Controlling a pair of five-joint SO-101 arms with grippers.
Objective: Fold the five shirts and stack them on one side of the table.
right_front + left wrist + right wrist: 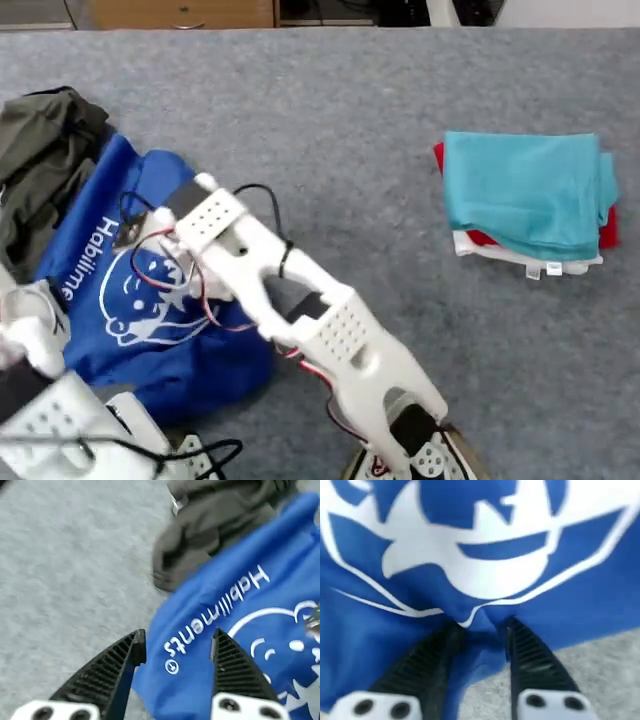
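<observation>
From above, a blue shirt [100,330] lies spread on the grey table [350,120], partly over an olive shirt [40,150]; well apart sits a folded stack, teal shirt [525,190] over red shirt [610,228] over white shirt [500,250], with a small tag [547,268] at the front edge (too small to read). The left wrist view has the left gripper [177,645] about half open, holding nothing, above the blue shirt's edge beside a line of white lettering [220,612]. The right wrist view has the right gripper [482,625] pinching a raised fold of the blue shirt just below its white cartoon print [485,565].
</observation>
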